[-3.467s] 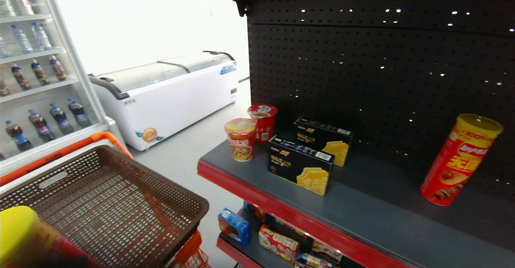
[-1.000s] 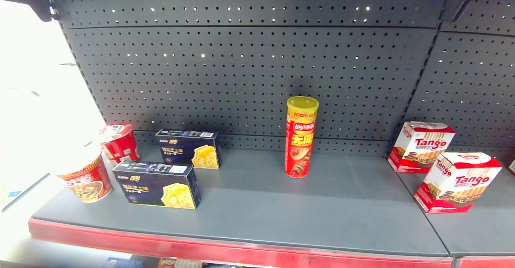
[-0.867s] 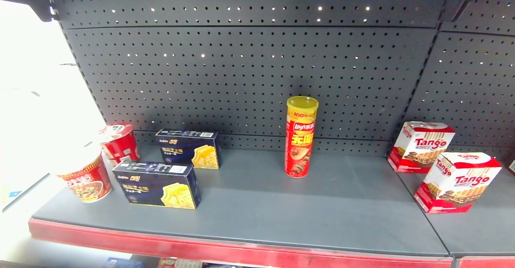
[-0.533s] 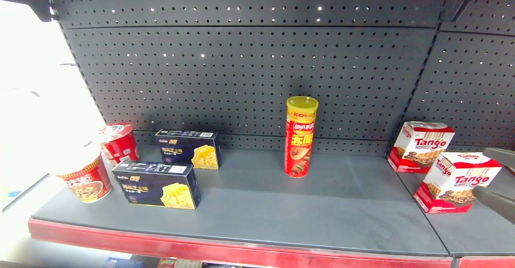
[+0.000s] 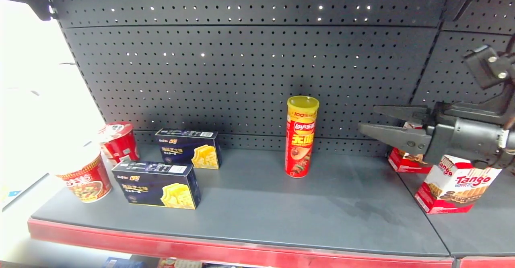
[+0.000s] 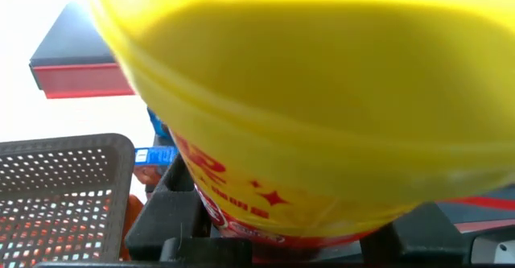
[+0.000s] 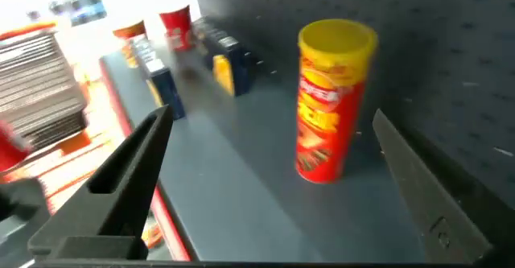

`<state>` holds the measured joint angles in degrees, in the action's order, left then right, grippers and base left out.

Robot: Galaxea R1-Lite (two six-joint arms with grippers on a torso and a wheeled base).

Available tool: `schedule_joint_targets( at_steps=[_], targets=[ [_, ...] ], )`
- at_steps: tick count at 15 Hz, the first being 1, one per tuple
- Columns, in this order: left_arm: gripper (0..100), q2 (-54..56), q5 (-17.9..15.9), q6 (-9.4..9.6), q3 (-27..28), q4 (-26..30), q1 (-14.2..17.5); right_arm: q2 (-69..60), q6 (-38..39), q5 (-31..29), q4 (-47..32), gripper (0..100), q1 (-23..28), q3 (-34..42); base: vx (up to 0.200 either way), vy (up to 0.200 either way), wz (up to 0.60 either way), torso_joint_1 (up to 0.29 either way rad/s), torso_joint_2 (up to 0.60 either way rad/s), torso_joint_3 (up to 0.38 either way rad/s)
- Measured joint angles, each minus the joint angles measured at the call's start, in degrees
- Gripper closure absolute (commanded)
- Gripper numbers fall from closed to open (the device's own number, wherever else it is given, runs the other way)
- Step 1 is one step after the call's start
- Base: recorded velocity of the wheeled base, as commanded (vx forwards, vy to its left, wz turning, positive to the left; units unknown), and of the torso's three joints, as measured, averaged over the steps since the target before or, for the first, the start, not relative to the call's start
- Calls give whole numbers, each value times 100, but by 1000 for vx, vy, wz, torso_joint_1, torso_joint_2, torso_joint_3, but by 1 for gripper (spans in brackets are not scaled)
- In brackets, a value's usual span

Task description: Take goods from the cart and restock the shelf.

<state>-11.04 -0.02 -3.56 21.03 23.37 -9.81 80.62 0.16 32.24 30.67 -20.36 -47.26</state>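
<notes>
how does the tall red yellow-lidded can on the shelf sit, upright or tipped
Upright: the tall red can stands on its base, lid up.

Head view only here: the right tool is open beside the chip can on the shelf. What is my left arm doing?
Observer: The left tool holds a second can, red with a yellow lid, close against its wrist camera.
Operator: Where is that relative to the cart?
Observer: The cart's brown basket lies just past that can, and the shelf's red edge is farther off.
Operator: Is my right tool lined up?
Observer: In the right wrist view the shelf can stands upright ahead, framed between the two open fingers and touching neither.
</notes>
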Motion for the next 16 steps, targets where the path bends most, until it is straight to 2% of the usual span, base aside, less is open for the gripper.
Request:
schedule_joint_targets(
  at_steps=[2, 5, 9, 14, 16],
  targets=[
    [100, 7, -7, -76, -52, 2, -11, 485, 5, 460, -234, 0, 134, -480, 0, 0, 0, 0, 0, 0],
    [100, 9, -16, -82, -67, -6, -24, 1089, -13, 777, -497, 0, 258, -1092, 0, 0, 0, 0, 0, 0],
    [100, 0, -16, -95, -67, -16, -38, 1944, -117, 1596, 217, 0, 421, -1558, 0, 0, 0, 0, 0, 0],
    [100, 0, -24, -243, -74, -17, -38, 2712, -127, 2121, 674, 0, 474, -1737, 0, 0, 0, 0, 0, 0],
    [100, 5, -22, -246, -83, -6, -38, 2959, -122, 2308, 945, 0, 484, -1753, 0, 0, 0, 0, 0, 0]
  ],
)
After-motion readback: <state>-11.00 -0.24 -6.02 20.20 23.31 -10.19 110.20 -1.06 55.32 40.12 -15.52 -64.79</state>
